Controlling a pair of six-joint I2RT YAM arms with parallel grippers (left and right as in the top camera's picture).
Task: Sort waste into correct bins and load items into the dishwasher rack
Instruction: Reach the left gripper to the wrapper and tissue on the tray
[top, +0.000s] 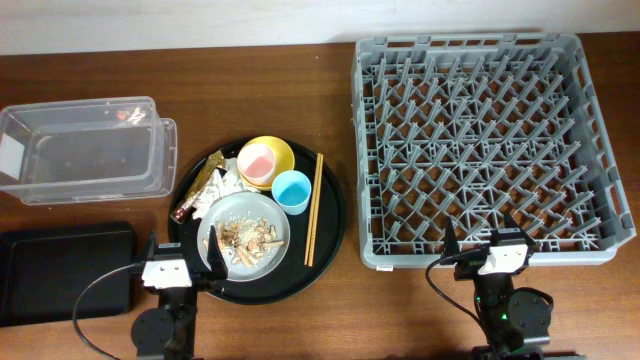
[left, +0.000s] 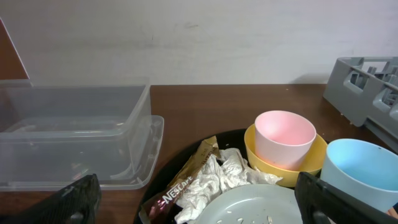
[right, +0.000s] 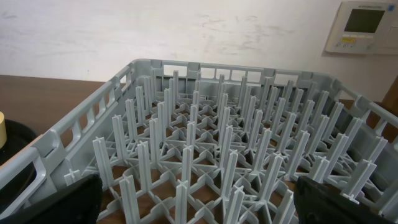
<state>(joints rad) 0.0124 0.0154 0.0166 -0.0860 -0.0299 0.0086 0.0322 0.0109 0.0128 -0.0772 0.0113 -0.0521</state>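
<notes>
in left wrist view, wrapper (left: 186, 178) lettering readable; overhead alone shows chopsticks (top: 314, 208); left gripper (top: 182, 242), right gripper (top: 485, 236) wide.

The wooden table (top: 270, 100) carries clear box (top: 80, 103), flat tray (top: 60, 270), round tray (top: 331, 215) (laden) — and rack (top: 358, 150).

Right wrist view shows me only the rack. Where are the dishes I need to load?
Observer: On the round black tray, just left of the dishwasher rack.
Operator: Are the cups separate?
Observer: No. The pink cup sits inside the yellow bowl, and the blue cup stands beside them.
Operator: And the bins?
Observer: Far left of the table, with the clear box behind the black flat tray.
</notes>
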